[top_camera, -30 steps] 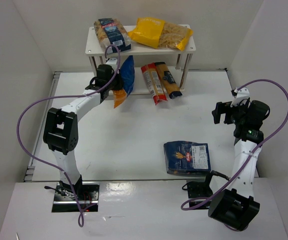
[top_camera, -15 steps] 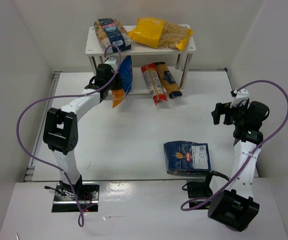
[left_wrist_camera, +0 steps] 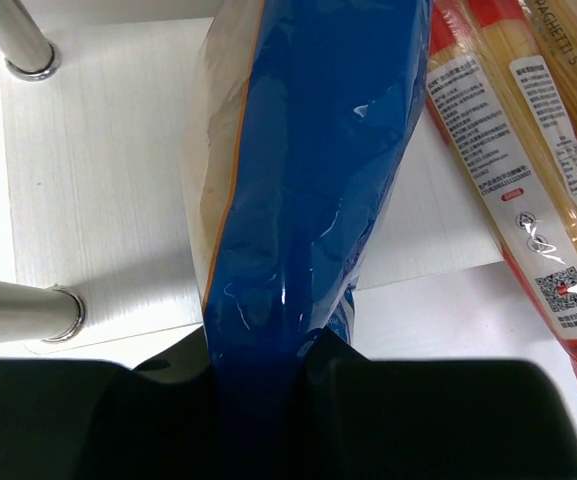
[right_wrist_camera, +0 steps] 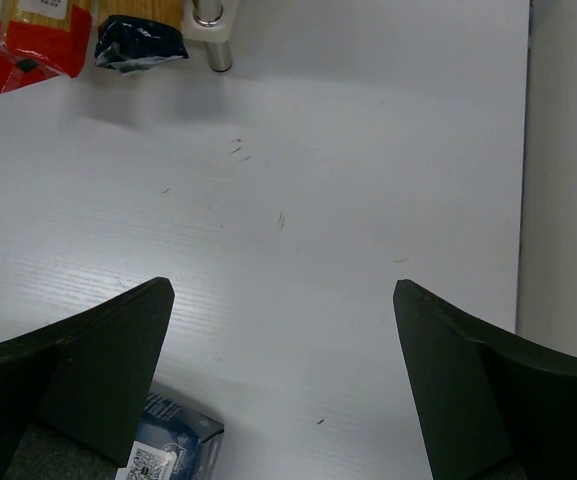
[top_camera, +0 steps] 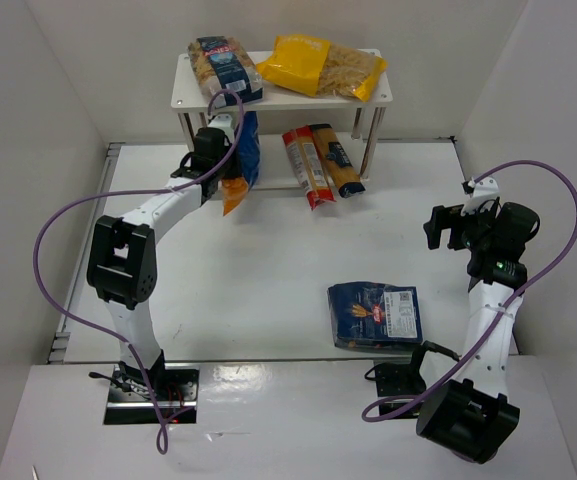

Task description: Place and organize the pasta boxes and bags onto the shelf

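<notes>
Pinching blue-and-orange bag (left_wrist_camera: 308,180) at shelf (top_camera: 278,97); left gripper (left_wrist_camera: 263,345), arm outstretched; right gripper (right_wrist_camera: 283,290) agape

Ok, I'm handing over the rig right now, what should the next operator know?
Left gripper: shut on the blue-and-orange bag, over the lower tier of the shelf, left end, not released.
Right gripper: open, empty, above the table.
Done: blue-labelled clear bag and yellow bag on top tier; red and orange packets on lower tier.
Left: release the bag, then shelve the flat dark blue pack lying on the table.
</notes>
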`<state>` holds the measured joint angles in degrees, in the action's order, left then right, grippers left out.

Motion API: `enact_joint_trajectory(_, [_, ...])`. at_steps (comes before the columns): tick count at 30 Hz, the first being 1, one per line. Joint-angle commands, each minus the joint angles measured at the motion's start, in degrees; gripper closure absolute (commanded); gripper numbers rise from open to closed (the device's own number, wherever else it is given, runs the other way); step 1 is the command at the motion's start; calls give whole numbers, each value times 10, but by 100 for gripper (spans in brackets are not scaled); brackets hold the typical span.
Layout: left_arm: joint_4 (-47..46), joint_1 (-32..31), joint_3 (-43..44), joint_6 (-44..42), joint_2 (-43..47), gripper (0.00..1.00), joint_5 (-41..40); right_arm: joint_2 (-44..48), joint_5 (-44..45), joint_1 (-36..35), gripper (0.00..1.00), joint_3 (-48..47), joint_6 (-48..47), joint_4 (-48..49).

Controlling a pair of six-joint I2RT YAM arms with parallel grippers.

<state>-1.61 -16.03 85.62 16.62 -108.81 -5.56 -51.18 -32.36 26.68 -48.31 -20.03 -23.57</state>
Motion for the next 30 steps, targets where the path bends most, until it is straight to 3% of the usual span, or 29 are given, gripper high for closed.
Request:
enact_joint_trajectory(1, [-85,-1,35,-24,6,100,-37,12,-10,5,1,1,-4,13])
enact_joint_trajectory(9, [-121,-1,-44,-77,62,100,-60,17,-21,5,1,1,-4,8])
enact_joint_trajectory(17, [-159,-51,-136,-173,130,100,-127,39,-39,5,1,1,-4,3])
enact_joint_trajectory(23, [-153,-80,-131,-241,123,100,-202,49,-46,5,1,1,-10,-2])
enact_joint_trajectory(30, [-195,-109,-85,-388,74,100,-299,55,-52,5,1,1,-10,-2])
